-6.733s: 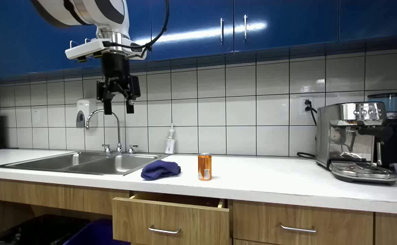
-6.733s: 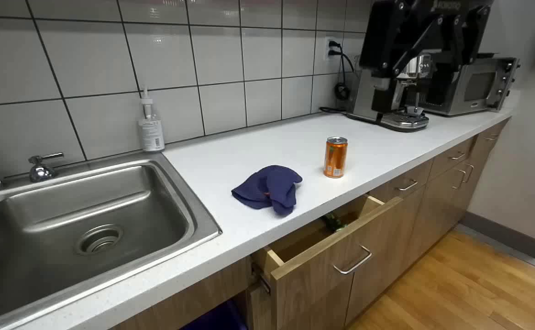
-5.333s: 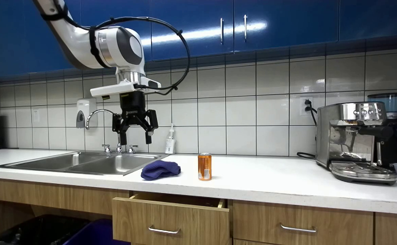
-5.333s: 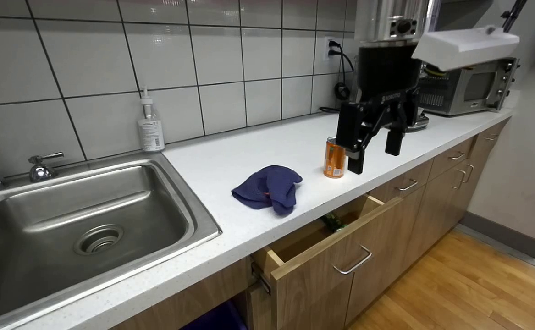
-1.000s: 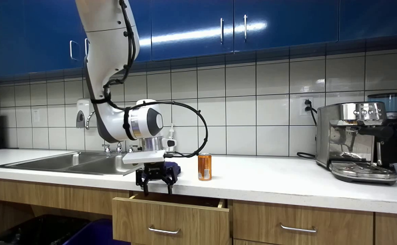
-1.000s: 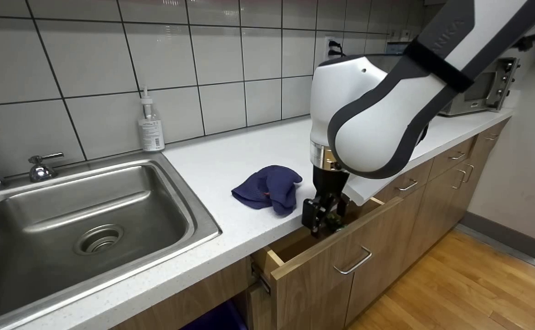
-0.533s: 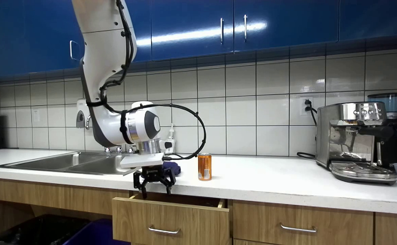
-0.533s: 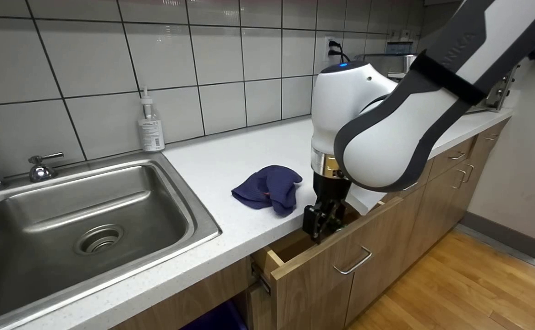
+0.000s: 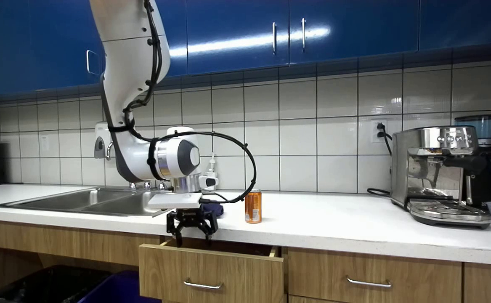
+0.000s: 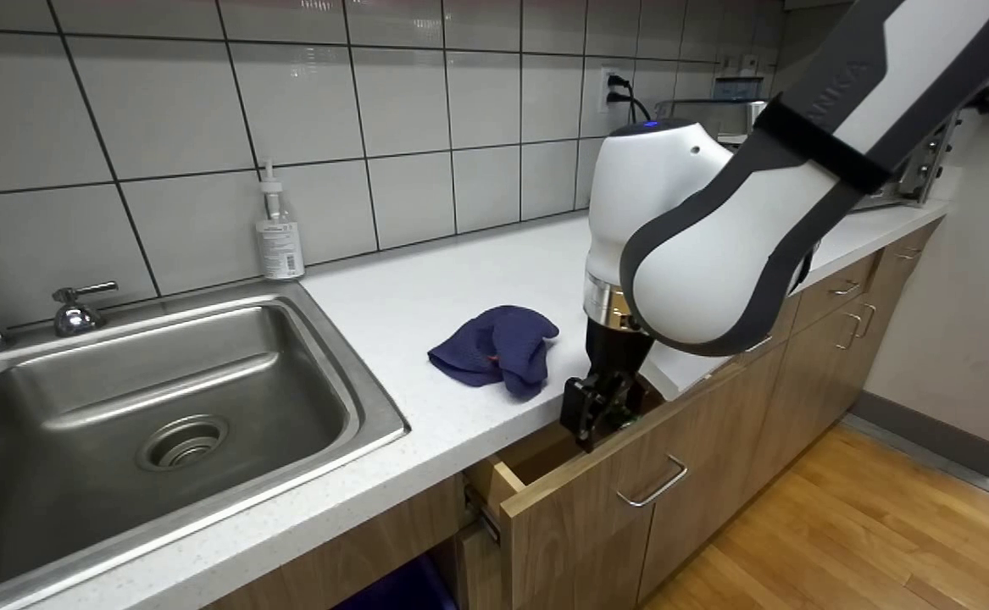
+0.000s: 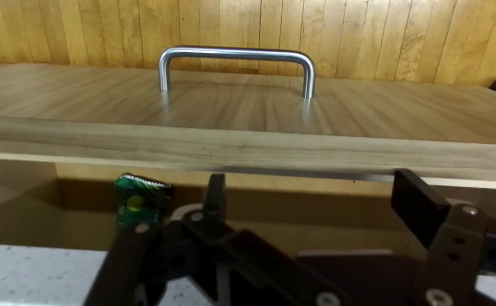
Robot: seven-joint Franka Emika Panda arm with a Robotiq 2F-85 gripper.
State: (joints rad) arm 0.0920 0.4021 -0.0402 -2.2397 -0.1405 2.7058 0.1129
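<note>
My gripper (image 9: 194, 241) is open and empty, pointing down at the opening of a partly open wooden drawer (image 9: 211, 273). In the wrist view the two fingertips (image 11: 310, 180) stand wide apart close to the drawer front's top edge (image 11: 239, 146); whether they touch it I cannot tell. The drawer's metal handle (image 11: 237, 52) is on the outer face. A green packet (image 11: 139, 202) lies inside the drawer, beside one finger. A purple cloth (image 10: 494, 349) lies crumpled on the counter behind the gripper. An orange can (image 9: 253, 207) stands upright nearby; the arm hides it in an exterior view.
A steel sink (image 10: 384, 407) is set in the white counter (image 10: 426, 288) beside the cloth. A soap bottle (image 10: 280, 241) stands at the tiled wall. An espresso machine (image 9: 439, 168) stands farther along. A purple bin (image 9: 117, 288) and a black-lined bin (image 9: 47, 282) are below.
My arm has come down from high above the counter to the drawer opening, with the gripper open throughout. In the last half second it has barely moved. Drawer, cloth and can have not moved.
</note>
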